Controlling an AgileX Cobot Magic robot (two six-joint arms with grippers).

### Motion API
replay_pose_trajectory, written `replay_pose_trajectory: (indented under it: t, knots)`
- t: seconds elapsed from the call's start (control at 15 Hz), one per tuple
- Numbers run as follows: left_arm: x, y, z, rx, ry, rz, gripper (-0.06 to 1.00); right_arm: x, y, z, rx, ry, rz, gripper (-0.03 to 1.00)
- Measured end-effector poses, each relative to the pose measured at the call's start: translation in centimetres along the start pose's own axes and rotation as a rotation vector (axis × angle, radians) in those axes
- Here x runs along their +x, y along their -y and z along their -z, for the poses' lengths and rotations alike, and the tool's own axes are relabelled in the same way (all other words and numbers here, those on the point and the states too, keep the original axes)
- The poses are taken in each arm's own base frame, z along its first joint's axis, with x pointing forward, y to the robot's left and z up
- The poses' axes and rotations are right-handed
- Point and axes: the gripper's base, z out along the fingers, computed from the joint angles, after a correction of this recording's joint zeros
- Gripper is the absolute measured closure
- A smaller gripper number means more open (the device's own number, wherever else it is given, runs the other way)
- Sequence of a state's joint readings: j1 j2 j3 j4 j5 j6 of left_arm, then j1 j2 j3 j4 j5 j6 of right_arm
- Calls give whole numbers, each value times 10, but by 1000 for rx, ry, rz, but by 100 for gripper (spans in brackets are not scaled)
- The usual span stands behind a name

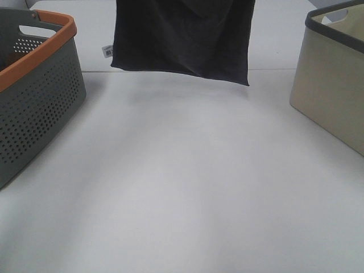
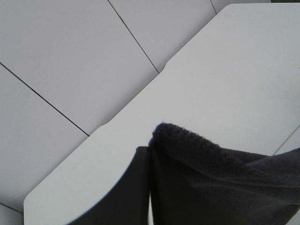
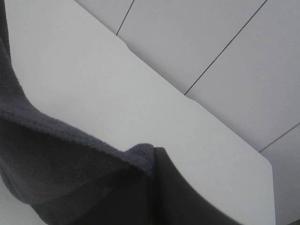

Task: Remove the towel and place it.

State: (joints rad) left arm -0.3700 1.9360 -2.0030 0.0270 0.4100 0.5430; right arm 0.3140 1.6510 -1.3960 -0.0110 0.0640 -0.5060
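The dark navy towel [image 1: 182,37] hangs spread out above the far part of the white table [image 1: 182,182]. Its lower edge is clear of the surface, and a small white care label [image 1: 107,50] sits at its lower left corner. Its top edge and both grippers are cut off above the exterior high view. In the left wrist view, my left gripper [image 2: 150,151] is shut on a top corner of the towel [image 2: 211,178]. In the right wrist view, my right gripper [image 3: 153,152] is shut on the other top corner of the towel [image 3: 70,164].
A grey perforated laundry basket with an orange rim [image 1: 34,91] stands at the left edge of the table. A beige fabric bin with a dark rim [image 1: 335,85] stands at the right edge. A grey panelled wall stands beyond the table.
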Motion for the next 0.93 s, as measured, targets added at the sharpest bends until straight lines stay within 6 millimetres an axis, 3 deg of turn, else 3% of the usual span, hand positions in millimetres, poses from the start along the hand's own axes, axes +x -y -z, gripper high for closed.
replay_pose_trajectory:
  t: [0.2,0.33,0.53,0.73,0.87,0.93]
  knots:
    - [33,21,-32,75,-121,-2,94,24,-14,-38,-6,-8,28,97]
    - [72,46,-50,211,-342,-2,94,50,-23,-59,-56,-112,18,97]
    - [92,65,-45,373,-553,30,94,78,-43,-51,-258,-420,-69,97]
    - [104,79,-37,521,-687,82,94,92,-59,-36,-432,-640,-139,97]
    - [121,95,-37,634,-805,111,94,102,-69,-26,-545,-788,-157,97]
    - [135,106,-38,683,-854,127,94,118,-79,-24,-636,-921,-163,97]
